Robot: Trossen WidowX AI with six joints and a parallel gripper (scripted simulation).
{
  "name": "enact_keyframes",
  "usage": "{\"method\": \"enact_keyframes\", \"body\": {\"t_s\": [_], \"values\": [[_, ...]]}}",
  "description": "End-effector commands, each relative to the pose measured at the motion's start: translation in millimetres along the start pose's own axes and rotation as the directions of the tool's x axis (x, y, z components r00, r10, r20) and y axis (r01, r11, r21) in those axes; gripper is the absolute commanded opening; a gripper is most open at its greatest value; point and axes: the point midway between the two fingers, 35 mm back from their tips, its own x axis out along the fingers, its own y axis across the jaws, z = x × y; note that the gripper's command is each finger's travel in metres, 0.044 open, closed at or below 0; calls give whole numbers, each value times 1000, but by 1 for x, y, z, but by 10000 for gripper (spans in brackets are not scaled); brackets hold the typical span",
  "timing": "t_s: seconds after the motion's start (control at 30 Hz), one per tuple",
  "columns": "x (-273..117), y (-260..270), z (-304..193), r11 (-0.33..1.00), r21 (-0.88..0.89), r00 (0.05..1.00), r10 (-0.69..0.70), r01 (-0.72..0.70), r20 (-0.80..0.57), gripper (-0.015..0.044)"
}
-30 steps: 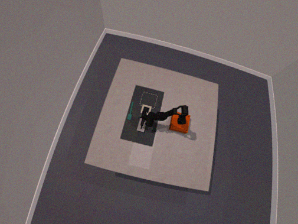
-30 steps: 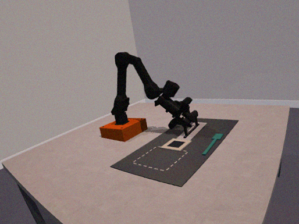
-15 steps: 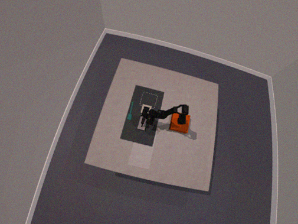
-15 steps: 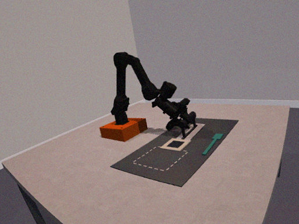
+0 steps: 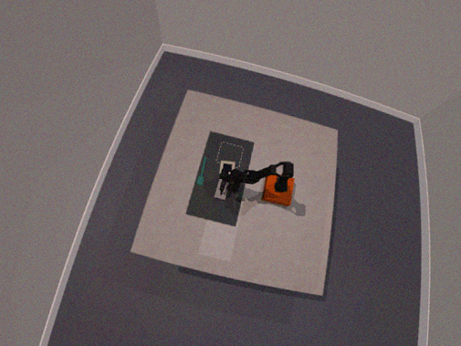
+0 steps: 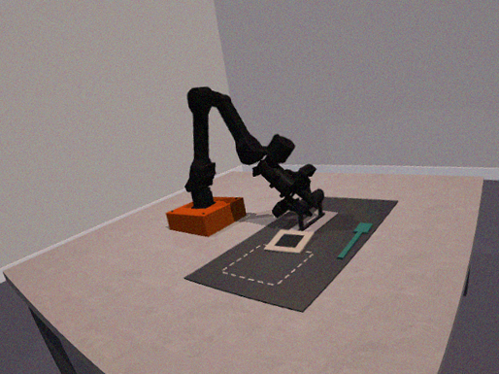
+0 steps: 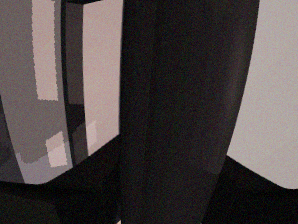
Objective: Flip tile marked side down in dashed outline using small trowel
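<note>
Working the trowel [image 5: 219, 195] [image 6: 327, 218] up to the tile [image 5: 228, 167] [image 6: 291, 241]; flip not done. The gripper [image 5: 226, 180] [image 6: 299, 207] is clamped on the trowel's dark handle, with the pale blade low over the mat [image 5: 213, 211] [image 6: 302, 295] and pointing at the tile. So pickup looks done, lining up looks mostly done.

Tile lies face up: dark square showing inside its cream border. It sits at the near-robot-side end of nothing useful yet, mostly outside the dashed outline [image 5: 233, 144] [image 6: 249, 278], overlapping or just touching one edge of it. Looks tilted from the exterior, blade-side edge raised. Blade's front end meets the tile's edge in that view; can't tell whether it's under the tile or only against it. Wrist view is mostly dark shapes, no help there.

Teal tool [image 5: 200, 181] [image 6: 363, 228] lies on the mat off to the side, not in the grip. Reads as a spare, not part of this step.

Left to do: get the blade properly under, lift, tip the tile over so the mark lands down within the dashes, lay the trowel on mat or table off the tile, let go, back the arm [image 5: 257, 176] [image 6: 238, 128] out. My estimate: under halfway, with the hard part pending. Main risk: the blade shoves the tile along instead of getting beneath it.
</note>
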Motion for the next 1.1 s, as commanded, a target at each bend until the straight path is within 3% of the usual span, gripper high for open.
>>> {"method": "enact_keyframes", "body": {"t_s": [0.0,1.07], "values": [[-9,-21,-3,999,-15,999,-36,36,-15,0],[-32,-47,-83,999,-22,999,-37,36,-21,0]]}}
